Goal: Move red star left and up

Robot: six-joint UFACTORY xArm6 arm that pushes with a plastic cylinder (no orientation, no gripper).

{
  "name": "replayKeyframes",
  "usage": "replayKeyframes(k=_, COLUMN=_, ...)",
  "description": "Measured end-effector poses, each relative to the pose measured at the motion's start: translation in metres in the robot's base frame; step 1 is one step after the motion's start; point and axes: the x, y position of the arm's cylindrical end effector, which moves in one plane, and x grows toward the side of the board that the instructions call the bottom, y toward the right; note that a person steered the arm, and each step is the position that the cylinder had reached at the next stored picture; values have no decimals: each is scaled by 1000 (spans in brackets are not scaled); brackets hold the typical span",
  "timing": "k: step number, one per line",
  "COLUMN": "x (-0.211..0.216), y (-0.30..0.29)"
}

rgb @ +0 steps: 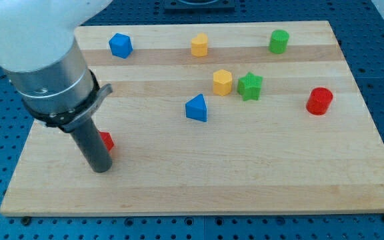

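**Red star mostly hidden behind the rod at the board's lower left**

A pale wooden board [245, 180] is lying on a blue surface. The small red star-shaped block [106, 141] is sitting near the view's lower left, showing only as a sliver at the right edge of the dark rod; its pointing direction and long axis cannot be made out, since most of it is covered.

The arm's white and grey body is reaching in from the view's upper left, with the rod slanting down and slightly rightward. My tip [101, 169] is resting on the board just below and beside the red star, seemingly touching it. There is no claw on this arm, only the rod.

Elsewhere, a blue block [120, 45], a yellow block [199, 45] and a green cylinder [279, 41] are lining the top. A yellow hexagonal block [223, 83] is sitting just beside a green star [250, 86], a blue triangular block [197, 109] is lying below them, and a red cylinder [319, 101] is standing at the right.
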Motion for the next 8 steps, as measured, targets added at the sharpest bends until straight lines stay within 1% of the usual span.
replayKeyframes(k=1, x=-28, y=1)
replayKeyframes(k=2, x=-52, y=-17)
replayKeyframes(k=3, x=-51, y=-28)
replayKeyframes(k=4, x=-19, y=-33)
replayKeyframes(k=5, x=-27, y=-77)
replayKeyframes(k=6, x=-39, y=-80)
replayKeyframes(k=7, x=-50, y=-50)
replayKeyframes(k=8, x=-72, y=-38)
